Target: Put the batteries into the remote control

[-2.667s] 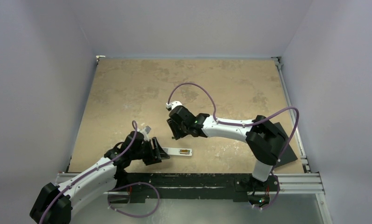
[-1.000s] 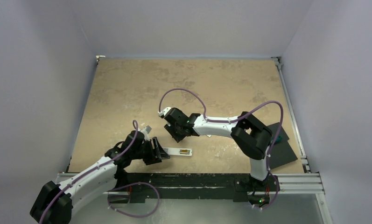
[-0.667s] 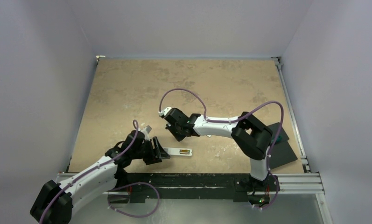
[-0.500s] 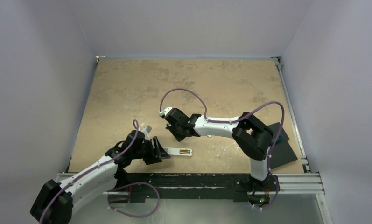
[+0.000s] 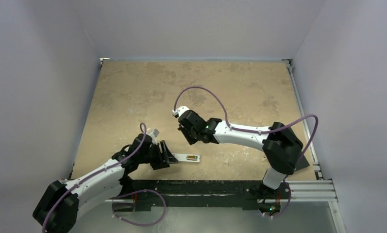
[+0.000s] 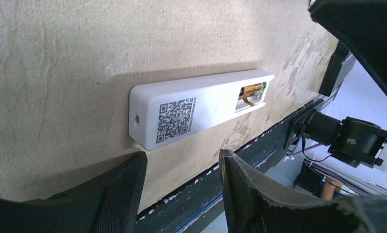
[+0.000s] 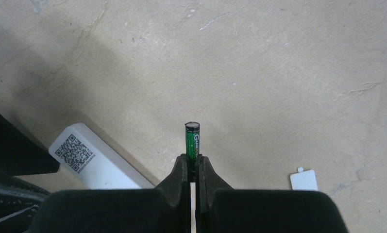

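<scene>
- Right gripper (image 7: 192,162) pinches a green-labelled battery (image 7: 192,138) by one end, over the table (image 7: 278,73) near the remote control (image 7: 89,160).
- Left gripper (image 6: 181,170) gapes empty at the remote control's labelled end; a gold battery (image 6: 252,89) sits in its recess.

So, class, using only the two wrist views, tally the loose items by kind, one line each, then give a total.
Remote control: 1
Batteries: 2, a gold battery in the remote's recess and a green battery in the right gripper jaws
Small white flat piece: 1
Total: 4
</scene>
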